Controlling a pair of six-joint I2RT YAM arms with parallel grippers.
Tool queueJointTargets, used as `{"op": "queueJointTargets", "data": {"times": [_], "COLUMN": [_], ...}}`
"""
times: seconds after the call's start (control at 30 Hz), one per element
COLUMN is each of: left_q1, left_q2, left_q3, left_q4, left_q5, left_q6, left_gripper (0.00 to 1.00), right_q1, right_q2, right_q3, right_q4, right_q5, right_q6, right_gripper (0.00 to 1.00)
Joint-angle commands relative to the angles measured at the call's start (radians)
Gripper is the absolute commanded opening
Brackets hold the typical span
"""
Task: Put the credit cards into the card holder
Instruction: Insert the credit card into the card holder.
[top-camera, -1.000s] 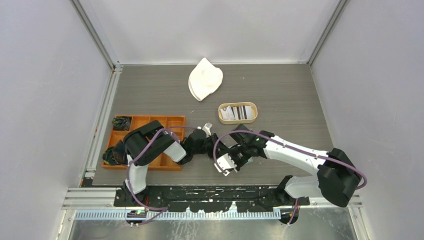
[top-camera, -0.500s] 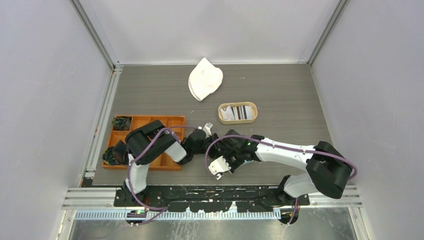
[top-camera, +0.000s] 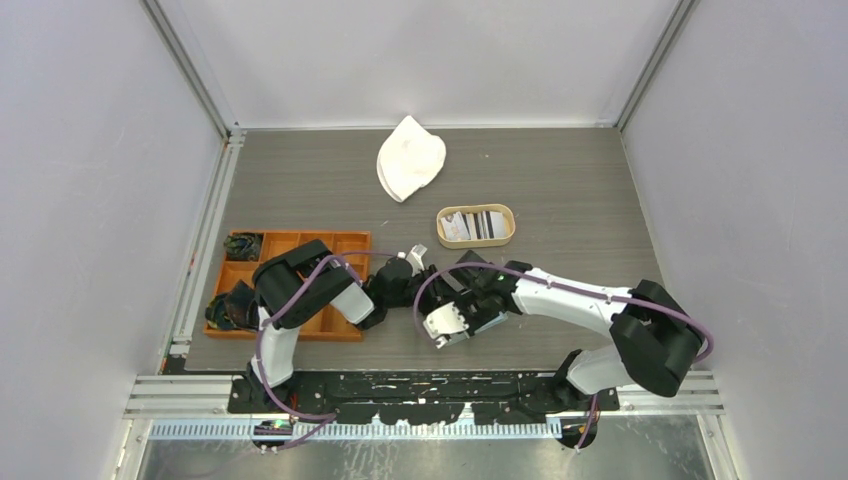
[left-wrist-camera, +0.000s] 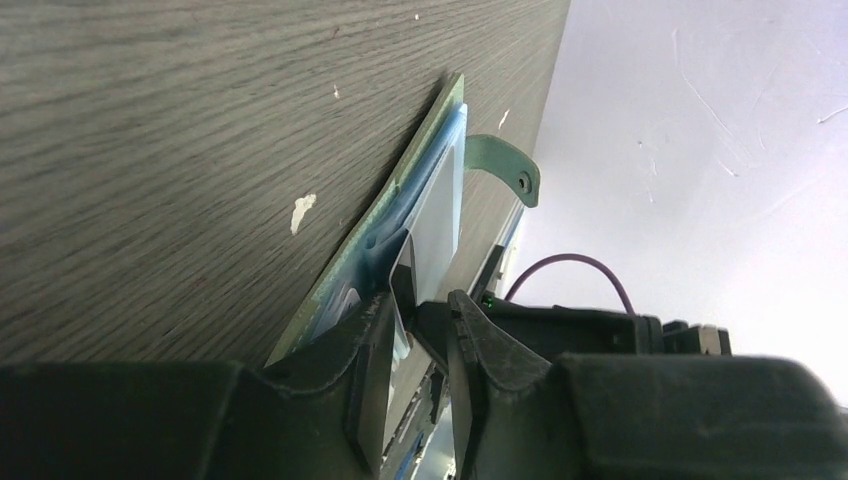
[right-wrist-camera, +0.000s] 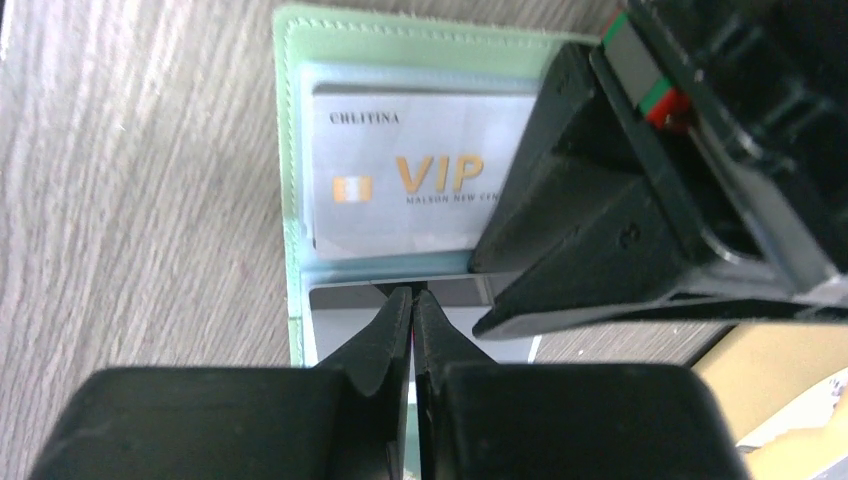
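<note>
Presently | right gripper (right-wrist-camera: 412, 298) closed, tips on grey card (right-wrist-camera: 340, 322) lying crosswise on card holder (right-wrist-camera: 290, 120) | left gripper (left-wrist-camera: 425, 305) narrowly parted.

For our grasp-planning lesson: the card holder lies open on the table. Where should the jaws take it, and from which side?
Take the snap tab. The card holder lies flat on the table, its cover offering no edge, but the tab curls up clear at its far edge. Probably come down from above, jaws across its thin faces.
</note>
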Motion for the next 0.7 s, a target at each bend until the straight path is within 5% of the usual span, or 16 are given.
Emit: {"op": "queueJointTargets", "data": {"times": [0.0, 0.2, 0.4, 0.67], "left_q1": [0.01, 0.015, 0.015, 0.01], "left_q2": [0.023, -0.036, -0.159, -0.26], "left_q3": [-0.015, -0.004, 0.031, 0.079], "left_q4": [-0.114, -0.178, -0.363, -0.583], "left_q5": [-0.011, -0.016, -0.04, -0.07], "left_q6": [0.058, 0.103, 0.205, 0.331], "left_gripper": [0.29, 0.31, 0.31, 0.25], "right_q1": [-0.029, -0.07, -0.176, -0.273], "right_q2": [-0.004, -0.022, -0.107, -0.152], "right_q3": [0.04, 0.056, 0.095, 0.088], "right_q4": [-0.027, -0.04, -0.12, -0.145], "right_q5": [0.037, 0.002, -0.214, -0.223], "right_q6": [-0.011, 0.016, 0.062, 0.041], "right_gripper": [0.09, 0.1, 0.16, 0.19]}}
